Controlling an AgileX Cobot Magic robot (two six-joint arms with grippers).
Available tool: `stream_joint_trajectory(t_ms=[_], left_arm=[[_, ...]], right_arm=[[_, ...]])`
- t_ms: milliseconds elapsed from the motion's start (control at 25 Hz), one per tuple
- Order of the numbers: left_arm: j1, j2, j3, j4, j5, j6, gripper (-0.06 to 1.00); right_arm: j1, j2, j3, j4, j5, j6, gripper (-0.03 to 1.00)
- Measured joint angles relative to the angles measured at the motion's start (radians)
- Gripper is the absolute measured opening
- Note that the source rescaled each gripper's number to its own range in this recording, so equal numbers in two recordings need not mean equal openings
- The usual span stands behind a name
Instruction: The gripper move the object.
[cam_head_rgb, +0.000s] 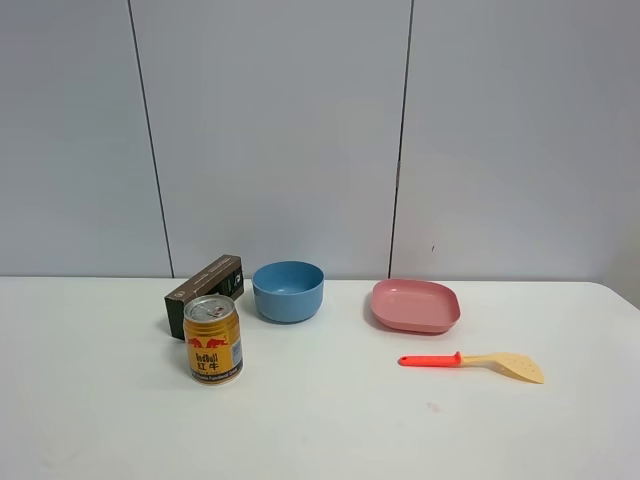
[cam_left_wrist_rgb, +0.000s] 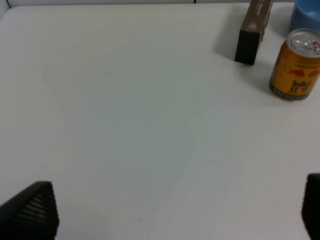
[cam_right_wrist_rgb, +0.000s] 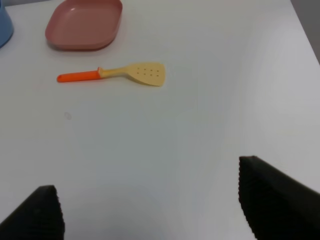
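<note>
The long dark brown box (cam_head_rgb: 205, 282) lies on the white table, behind the gold can and left of the blue bowl. It also shows in the left wrist view (cam_left_wrist_rgb: 254, 31). Neither arm shows in the exterior high view. My left gripper (cam_left_wrist_rgb: 175, 212) is open and empty above bare table, well apart from the box. My right gripper (cam_right_wrist_rgb: 150, 207) is open and empty above bare table, apart from the spatula.
A gold Red Bull can (cam_head_rgb: 213, 339) stands just in front of the box. A blue bowl (cam_head_rgb: 288, 290) sits beside the box. A pink plate (cam_head_rgb: 415, 305) lies right of the bowl. A red-handled spatula (cam_head_rgb: 470, 362) lies in front of the plate.
</note>
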Motion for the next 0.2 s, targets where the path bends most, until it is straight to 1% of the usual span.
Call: stream_joint_trajectory(t_ms=[200], left_arm=[[0.000,0.000,0.000,0.000,0.000,0.000,0.99]], right_arm=[[0.000,0.000,0.000,0.000,0.000,0.000,1.00]])
